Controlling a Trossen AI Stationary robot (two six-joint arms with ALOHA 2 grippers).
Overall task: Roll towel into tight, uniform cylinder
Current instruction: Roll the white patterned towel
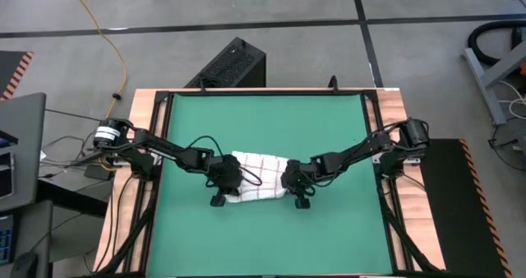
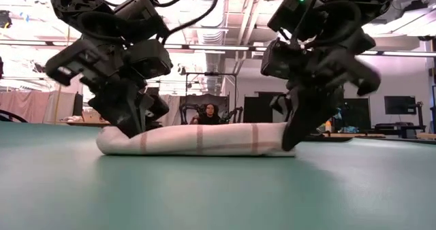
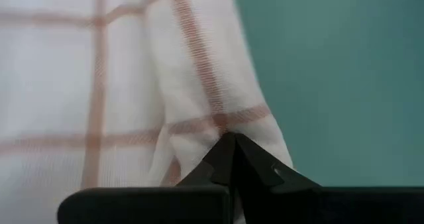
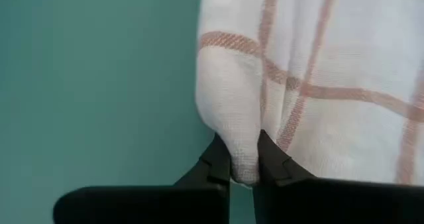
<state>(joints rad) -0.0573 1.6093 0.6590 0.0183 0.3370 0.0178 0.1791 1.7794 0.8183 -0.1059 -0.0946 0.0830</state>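
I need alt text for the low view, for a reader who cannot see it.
A rolled white towel with red-brown grid lines lies on the green mat, pinched at its two ends by the left pincer and the right pincer. A person sits far behind the table.

Left gripper (image 3: 232, 144) pinched on towel (image 3: 99, 85) (rolled edge), green mat (image 3: 344, 78)

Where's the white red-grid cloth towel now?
High view: the white red-grid cloth towel lies partly rolled mid green mat, between left gripper and right gripper, each pinching an end.
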